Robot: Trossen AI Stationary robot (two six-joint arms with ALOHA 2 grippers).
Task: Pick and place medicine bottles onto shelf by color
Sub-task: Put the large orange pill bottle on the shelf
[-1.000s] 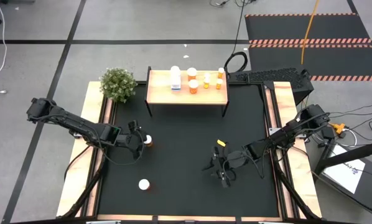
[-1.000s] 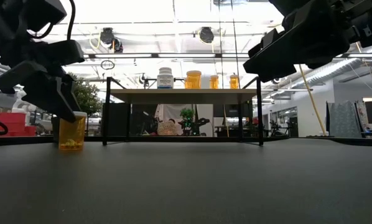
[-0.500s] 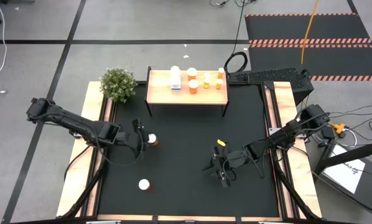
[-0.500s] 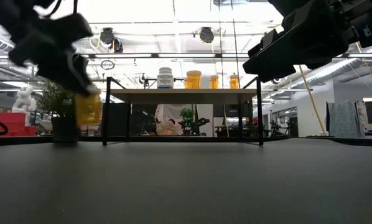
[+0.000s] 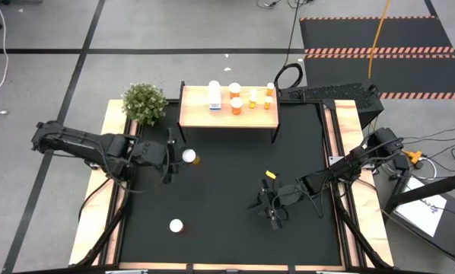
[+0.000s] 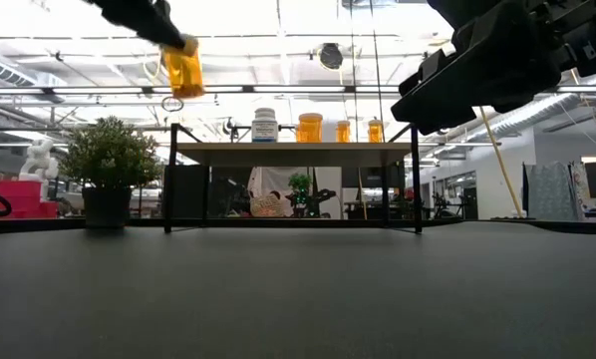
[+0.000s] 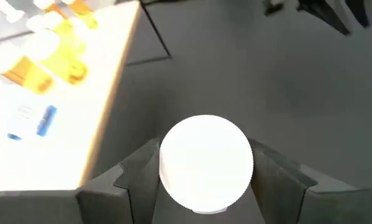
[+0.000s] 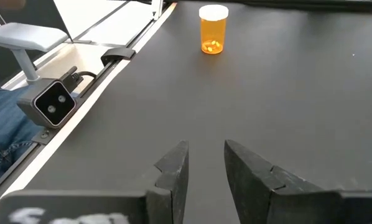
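Medicine bottles are spread over three places: one orange bottle with a white cap (image 5: 188,157) is held in the left claw (image 5: 176,156), lifted well above the black desk (image 5: 227,190) just in front of the shelf's left end. From the left wrist view its round white cap (image 7: 206,162) fills the gap between the two dark fingers (image 7: 136,180), which press against its sides. In the low view the same bottle (image 6: 182,68) shows translucent orange, tilted, and higher than the shelf top. The shelf (image 5: 197,116) is a light-wood slab on thin black legs at the far side of the desk; on it stand a white bottle with a blue label (image 5: 214,96), two larger orange bottles (image 5: 235,100) and some tiny orange ones (image 5: 252,98) (image 5: 269,94), all upright. Another orange bottle with a white cap (image 5: 176,225) stands alone on the desk near the front left, seen upright in the right wrist view (image 8: 213,29) with small pills at its bottom. The right claw (image 5: 272,205) hovers low over the desk's right half, its fingers slightly parted and holding nothing. A potted plant (image 5: 144,103) sits by the shelf's left end.
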